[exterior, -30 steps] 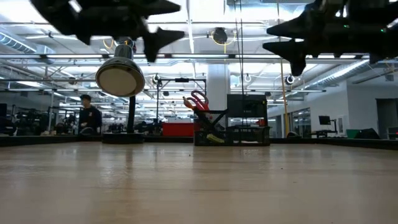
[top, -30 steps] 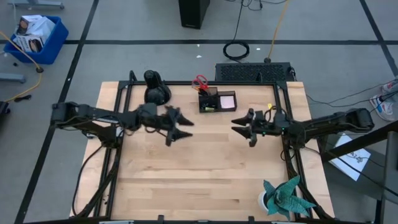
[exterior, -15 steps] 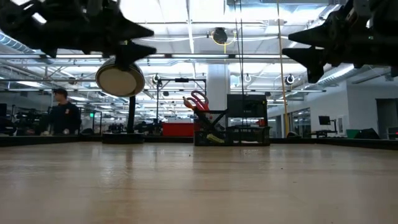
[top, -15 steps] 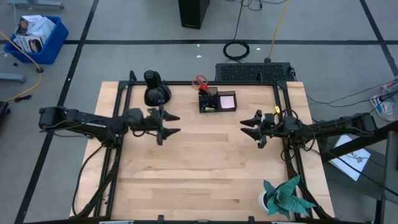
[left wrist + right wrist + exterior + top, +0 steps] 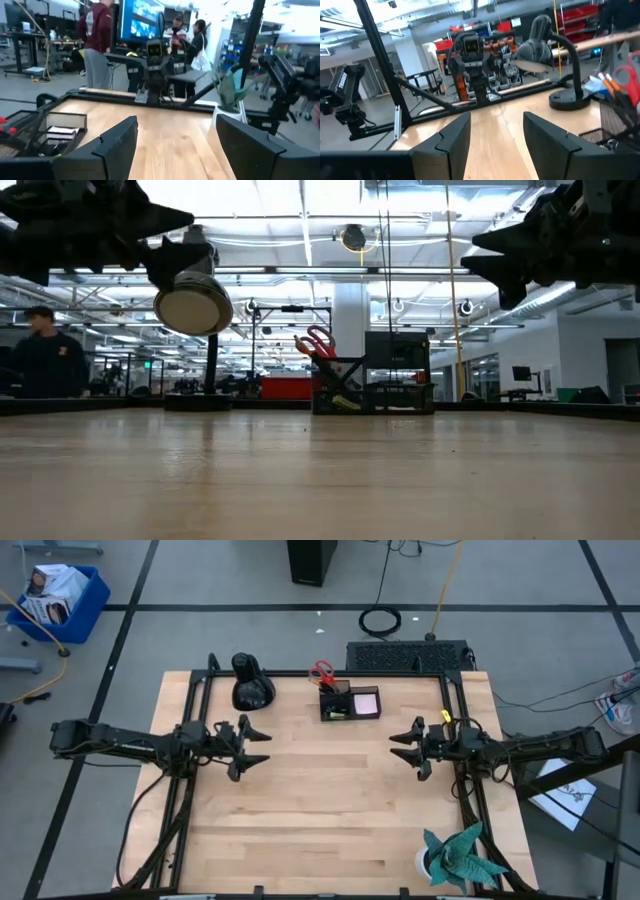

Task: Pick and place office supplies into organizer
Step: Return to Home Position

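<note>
- The left end effector (image 5: 262,747) is held above the left part of the surface (image 5: 320,815), well apart from every task item; its fingers (image 5: 117,145) are spread apart and nothing is gripped between them.
- The right end effector (image 5: 394,746) is held above the right part of the surface, facing the left one across the middle; its fingers are likewise spread apart and nothing is held.
- In the low view both end effectors are seen high above the wood, not touching it.
- The organizer (image 5: 349,702) is seen standing near the far edge of the surface, about midway between the two arms and beyond both of them.
- The scissors (image 5: 321,670) are stood in the organizer's left rear compartment, red handles up and tilted toward the far edge.
- A pink sticky pad (image 5: 366,700) is seen lying in the organizer's right-hand tray.
- A small yellow-green bit (image 5: 337,714) is seen low in the organizer's front left part; what it is cannot be told.
- A black lamp (image 5: 251,688) is placed left of the organizer, near the far edge, apart from it.
- A teal paper plant (image 5: 458,855) is placed at the near right corner of the surface.
- A person (image 5: 45,365) is seen in the room beyond the surface, at the left of the low view.
</note>
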Controlling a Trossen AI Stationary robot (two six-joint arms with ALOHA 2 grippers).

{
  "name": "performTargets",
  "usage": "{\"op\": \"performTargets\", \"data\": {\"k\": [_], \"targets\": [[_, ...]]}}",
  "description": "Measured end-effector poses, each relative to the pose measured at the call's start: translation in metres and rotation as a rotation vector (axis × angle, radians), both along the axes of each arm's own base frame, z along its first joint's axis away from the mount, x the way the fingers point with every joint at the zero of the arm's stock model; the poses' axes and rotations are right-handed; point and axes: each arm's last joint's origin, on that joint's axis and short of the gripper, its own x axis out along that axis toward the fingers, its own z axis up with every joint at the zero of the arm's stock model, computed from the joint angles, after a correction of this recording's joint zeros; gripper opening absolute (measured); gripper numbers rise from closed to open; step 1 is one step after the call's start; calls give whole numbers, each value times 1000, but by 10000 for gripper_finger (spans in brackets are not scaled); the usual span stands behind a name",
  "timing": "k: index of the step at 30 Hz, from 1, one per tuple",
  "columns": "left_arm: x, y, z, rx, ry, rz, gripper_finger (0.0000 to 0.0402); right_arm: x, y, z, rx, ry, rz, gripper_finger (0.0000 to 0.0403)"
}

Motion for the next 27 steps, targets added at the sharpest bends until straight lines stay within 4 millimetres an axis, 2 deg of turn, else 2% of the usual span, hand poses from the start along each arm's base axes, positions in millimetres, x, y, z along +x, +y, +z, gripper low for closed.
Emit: {"op": "performTargets", "data": {"k": [6, 17, 23, 27], "targets": [[-6, -1, 1, -15, 19, 3, 273, -7, 0, 8, -46, -69, -9, 172], [-22, -3, 7, 14, 15, 2, 273, -18, 0, 12, -46, -96, -8, 170], [-33, -3, 6, 27, 41, 7, 273, -23, 1, 7, -39, -49, -6, 172], [-38, -4, 7, 37, 35, 6, 273, -27, 1, 11, -69, -89, -13, 173]]}}
